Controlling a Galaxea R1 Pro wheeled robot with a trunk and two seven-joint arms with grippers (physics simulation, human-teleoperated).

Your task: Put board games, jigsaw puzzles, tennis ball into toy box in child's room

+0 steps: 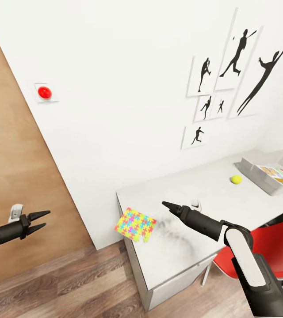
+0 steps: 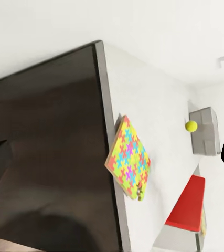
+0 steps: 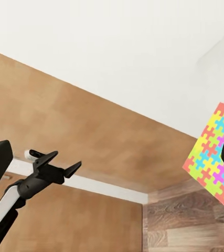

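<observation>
A colourful jigsaw puzzle [image 1: 135,224] lies at the left edge of the white table [image 1: 212,194], partly overhanging it; it also shows as the puzzle [image 2: 128,157] and the puzzle [image 3: 216,157]. The yellow tennis ball [image 1: 236,179] rests near the grey toy box [image 1: 252,170], which holds a colourful flat box [image 1: 281,173]. My right gripper [image 1: 167,205] hovers open over the table, right of the puzzle, holding nothing. My left gripper [image 1: 44,221] is open and empty in front of the wooden door, well left of the table. The other board games and the bed are out of view.
A wooden door [image 1: 13,168] is on the left, and a red button [image 1: 44,92] sits on the white wall. A red chair [image 1: 265,251] is tucked under the table's right side. A small white part of my right gripper shows above the table. Wood floor lies between door and table.
</observation>
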